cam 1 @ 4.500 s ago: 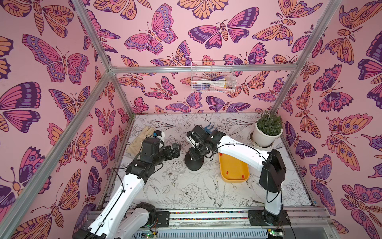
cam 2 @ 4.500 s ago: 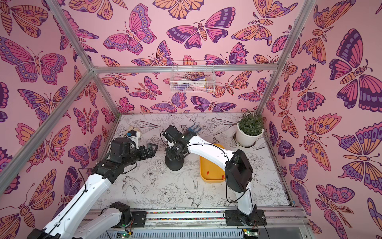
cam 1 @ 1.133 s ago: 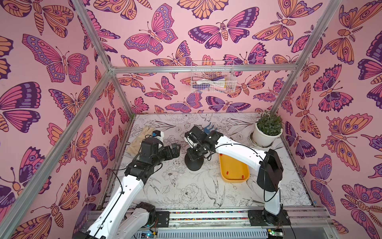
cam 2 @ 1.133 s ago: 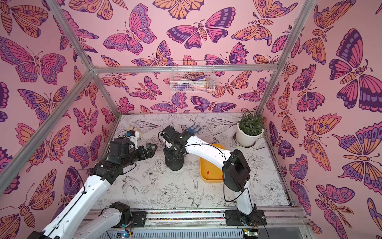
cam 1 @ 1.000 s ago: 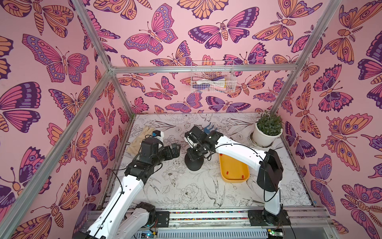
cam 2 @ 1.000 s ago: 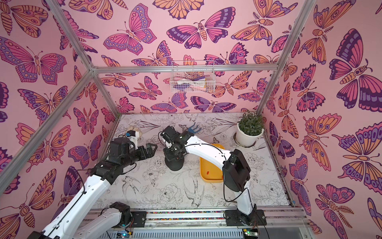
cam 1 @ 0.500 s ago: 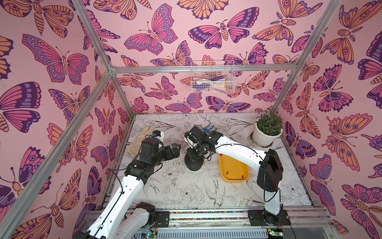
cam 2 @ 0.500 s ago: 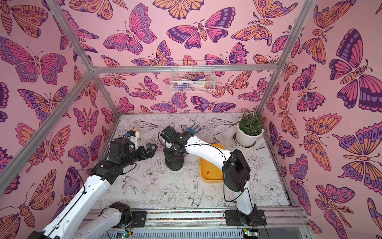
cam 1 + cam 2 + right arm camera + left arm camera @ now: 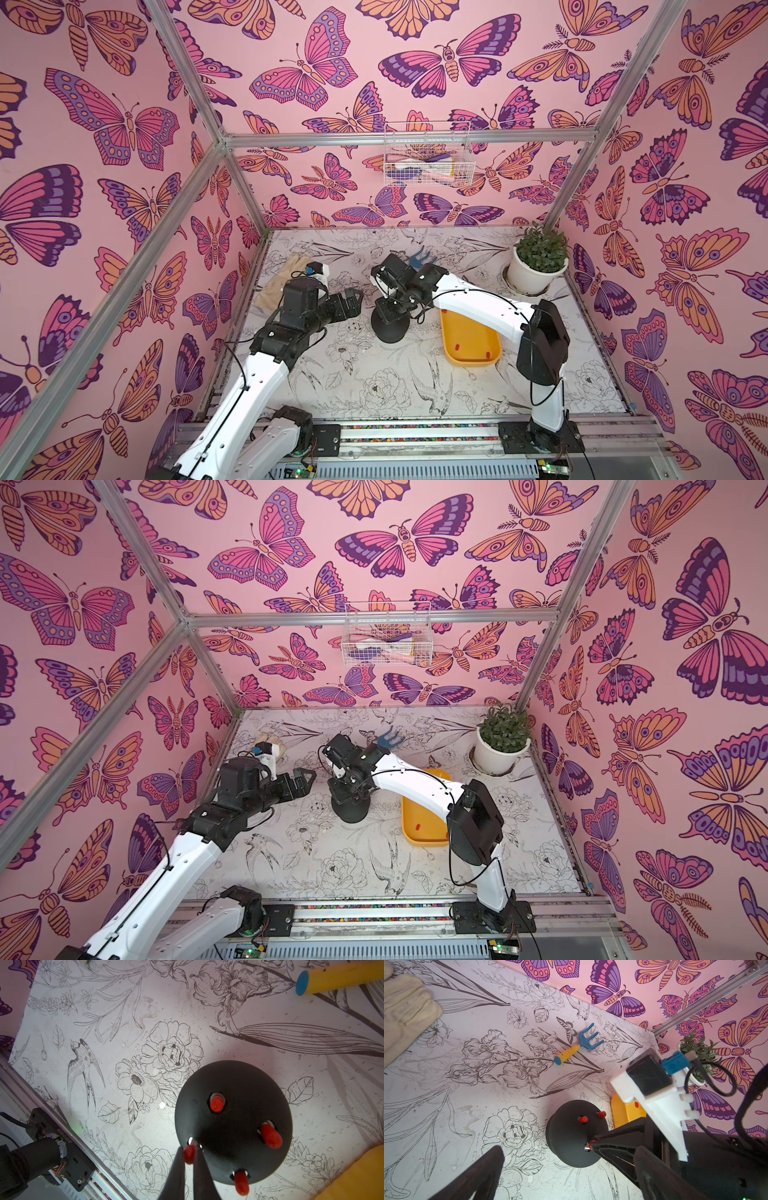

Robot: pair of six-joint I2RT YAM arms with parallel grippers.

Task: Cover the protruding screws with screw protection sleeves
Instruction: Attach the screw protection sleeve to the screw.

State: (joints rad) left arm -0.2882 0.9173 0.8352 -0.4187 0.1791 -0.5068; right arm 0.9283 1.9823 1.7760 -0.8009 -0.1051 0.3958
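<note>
Three sleeves (image 9: 216, 1104) stand fitted on the dome (image 9: 239, 1084), beyond the right claw (image 9: 190, 1150). The claw pinches a fourth sleeve (image 9: 189, 1156), its end meeting the last bare screw (image 9: 194, 1142) just ahead; seating it seems all that's left.

**Counting What Is Here**

Four red sleeves (image 9: 216, 1104) are at the top of one black dome (image 9: 239, 1088). At least three more red sleeves (image 9: 457, 345) lie in one yellow tray (image 9: 471, 328). There is one plant pot (image 9: 530, 276), one rake (image 9: 579, 1045), one glove (image 9: 404, 1012).
</note>
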